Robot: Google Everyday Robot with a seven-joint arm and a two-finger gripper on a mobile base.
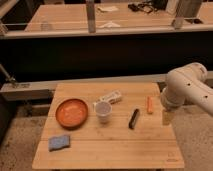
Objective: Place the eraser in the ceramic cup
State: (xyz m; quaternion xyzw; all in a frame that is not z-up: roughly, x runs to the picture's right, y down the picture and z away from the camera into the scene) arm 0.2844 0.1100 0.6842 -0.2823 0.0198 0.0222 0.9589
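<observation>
Over the wooden surface [110, 145], the hand [166, 117] hangs by the right edge; I cannot tell if it is open. The white cup [103, 112] stands in the middle. The eraser [111, 97] lies just behind it, its long side pointing toward the far right corner.

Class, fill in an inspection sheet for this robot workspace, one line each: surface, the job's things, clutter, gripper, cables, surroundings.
Surface: wooden table, light slatted top.
Job's things: ceramic cup, white, upright near the centre. A pale block just behind it is probably the eraser, and it is not in the cup.
Clutter: orange bowl left of the cup; blue sponge at front left; black stick and orange stick right of the cup.
Gripper: gripper hangs at the table's right edge, beside the orange stick, apart from the cup and block.
Cables: nothing seen on the table; a dark tangle on the far bench may be cables.
Surroundings: far bench beyond a metal rail.
</observation>
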